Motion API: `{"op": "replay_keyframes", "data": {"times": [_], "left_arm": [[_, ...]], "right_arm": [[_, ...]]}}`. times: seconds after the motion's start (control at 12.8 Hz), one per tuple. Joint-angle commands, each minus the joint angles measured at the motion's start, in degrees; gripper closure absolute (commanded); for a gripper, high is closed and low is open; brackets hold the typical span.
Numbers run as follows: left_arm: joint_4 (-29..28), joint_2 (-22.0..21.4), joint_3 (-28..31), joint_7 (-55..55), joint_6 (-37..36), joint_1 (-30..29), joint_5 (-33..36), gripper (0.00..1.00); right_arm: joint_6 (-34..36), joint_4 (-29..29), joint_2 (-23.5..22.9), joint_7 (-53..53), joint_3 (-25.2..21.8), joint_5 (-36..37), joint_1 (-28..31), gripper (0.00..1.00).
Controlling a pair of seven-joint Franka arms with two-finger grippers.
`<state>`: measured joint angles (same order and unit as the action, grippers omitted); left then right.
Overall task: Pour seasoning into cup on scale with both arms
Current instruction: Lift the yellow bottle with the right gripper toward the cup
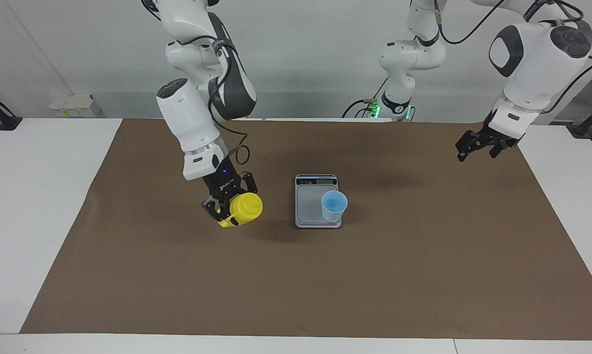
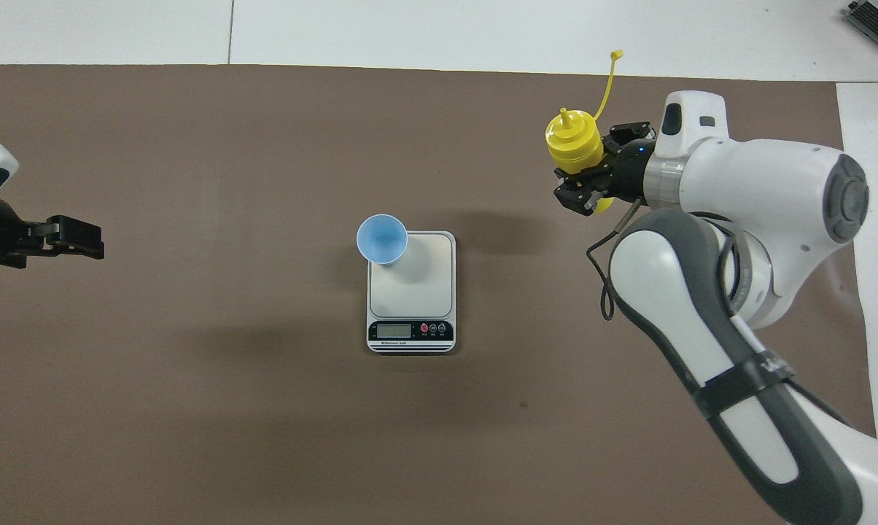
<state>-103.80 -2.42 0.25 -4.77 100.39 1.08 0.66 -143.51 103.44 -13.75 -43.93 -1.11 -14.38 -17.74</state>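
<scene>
The yellow seasoning bottle [image 1: 247, 206] [image 2: 572, 142] hangs over the mat between the scale and the right arm's end of the table. My right gripper [image 1: 231, 209] [image 2: 593, 175] is shut on its body. The bottle tilts with its nozzle pointing away from the robots, and its cap strap [image 2: 607, 80] sticks out the same way. The light-blue cup [image 1: 334, 205] [image 2: 382, 238] stands upright on the scale [image 1: 308, 206] [image 2: 417, 288], at the plate's corner farthest from the display. My left gripper [image 1: 475, 146] [image 2: 67, 238] waits open over the mat's edge at the left arm's end.
A brown mat [image 1: 296, 285] [image 2: 191, 401] covers most of the white table [image 1: 30, 196]. A black cable [image 2: 603, 277] loops down from the right wrist. The right arm's forearm [image 2: 701, 328] stretches over the mat at its own end.
</scene>
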Motion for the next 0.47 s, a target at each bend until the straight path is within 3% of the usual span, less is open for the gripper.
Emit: {"op": "replay_keyframes", "data": {"times": [0.0, 0.39], "left_arm": [[-1.67, -1.62, 0.19, 0.20, 0.86, -0.02, -0.75, 0.00], [-1.67, -1.62, 0.19, 0.20, 0.86, -0.02, -0.75, 0.00]], "right_arm": [[3.23, -6.04, -3.64, 5.15, -0.04, 8.81, -1.33, 1.00], [3.85, -8.42, -7.25, 11.94, 0.14, 22.80, -5.90, 1.00]]}}
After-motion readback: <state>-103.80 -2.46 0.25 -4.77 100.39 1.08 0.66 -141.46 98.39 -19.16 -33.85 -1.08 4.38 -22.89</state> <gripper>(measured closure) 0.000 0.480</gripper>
